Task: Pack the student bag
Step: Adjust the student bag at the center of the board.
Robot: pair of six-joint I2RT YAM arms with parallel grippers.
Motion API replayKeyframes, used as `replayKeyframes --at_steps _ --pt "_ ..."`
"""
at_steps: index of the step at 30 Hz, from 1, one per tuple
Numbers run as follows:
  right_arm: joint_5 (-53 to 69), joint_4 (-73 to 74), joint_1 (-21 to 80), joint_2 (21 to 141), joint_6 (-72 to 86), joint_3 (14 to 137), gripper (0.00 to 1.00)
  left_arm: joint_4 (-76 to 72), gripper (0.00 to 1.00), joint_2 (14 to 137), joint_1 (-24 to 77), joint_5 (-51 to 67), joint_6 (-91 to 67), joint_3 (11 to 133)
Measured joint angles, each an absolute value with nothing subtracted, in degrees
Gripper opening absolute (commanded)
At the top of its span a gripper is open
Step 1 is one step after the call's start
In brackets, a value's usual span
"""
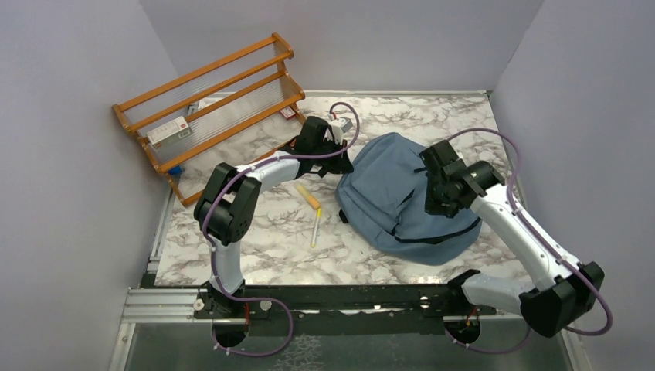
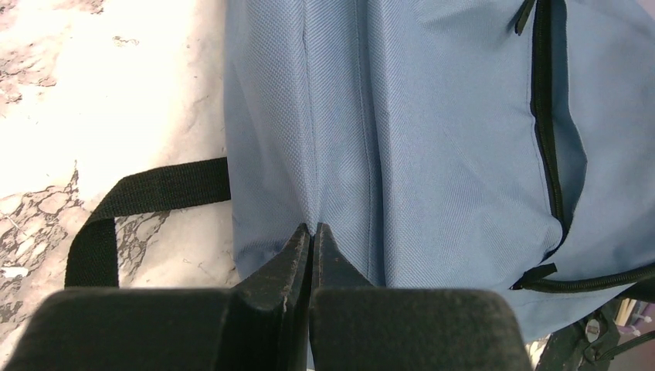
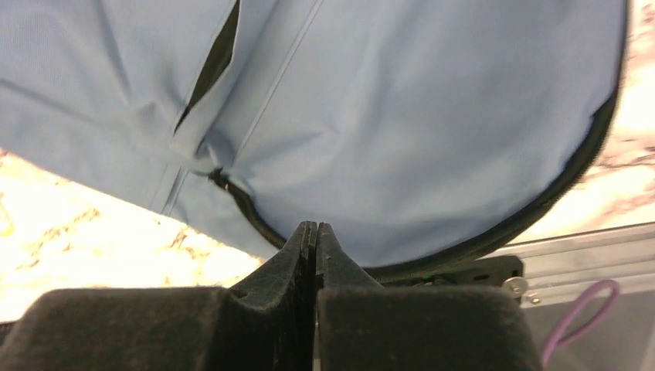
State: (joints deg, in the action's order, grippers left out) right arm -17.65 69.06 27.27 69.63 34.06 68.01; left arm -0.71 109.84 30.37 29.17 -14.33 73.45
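On the right-centre of the marble table (image 1: 263,255) you have the student bag (image 1: 390,193), a rounded dusty-blue heap lying flat, with one black strap (image 2: 147,189) looping out onto the stone at its side. Your left gripper (image 2: 311,230) sits at the bag's far-left edge with its jaws pressed together, the tips right against a fold of the blue fabric (you cannot tell from the wrist view whether any cloth is caught between them). A black zipper (image 2: 544,131) runs down the panel to the right of those tips. Your right gripper (image 3: 317,228) hangs over the bag's right side, jaws likewise together, with the tips just at the dark zippered rim and nothing visibly held. To the left of the bag, apart from it, a yellow marker (image 1: 309,196) and a pale pen (image 1: 316,226) lie on the table. Behind your left arm, a wooden rack (image 1: 208,100) stands at the far-left corner with a small box (image 1: 167,131) on it.
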Motion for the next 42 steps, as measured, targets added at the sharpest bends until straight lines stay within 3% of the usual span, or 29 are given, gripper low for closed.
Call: replayKeyframes --at_steps 7,12,22,24,26,28,32,42 --pt "-8.12 62.13 27.27 60.16 36.32 57.45 0.08 0.58 0.00 112.46 30.35 28.91 -16.01 77.93" --pt "-6.76 59.22 27.27 54.72 38.15 55.07 0.17 4.38 0.00 120.29 30.26 27.27 -15.99 90.41" --pt "-7.68 58.33 27.27 49.63 40.12 51.57 0.20 11.92 0.00 131.39 28.25 26.13 -15.33 109.82" --pt "-7.66 58.19 27.27 48.90 40.75 51.09 0.26 12.86 0.10 132.60 27.44 26.17 -15.33 112.18" --pt "-7.66 57.76 27.27 48.01 41.52 50.85 0.31 13.06 0.26 132.99 26.46 26.24 -15.38 113.12" --pt "-7.66 56.71 27.27 47.09 42.15 50.50 0.34 12.95 0.38 132.94 25.41 26.33 -15.49 113.23" --pt "-7.68 54.41 27.27 46.24 42.68 49.71 0.37 11.20 0.47 130.43 23.53 26.41 -16.58 110.00" --pt "-11.35 51.53 27.27 50.28 41.47 49.67 0.44 -0.36 0.56 103.31 25.04 24.67 -26.17 76.40"
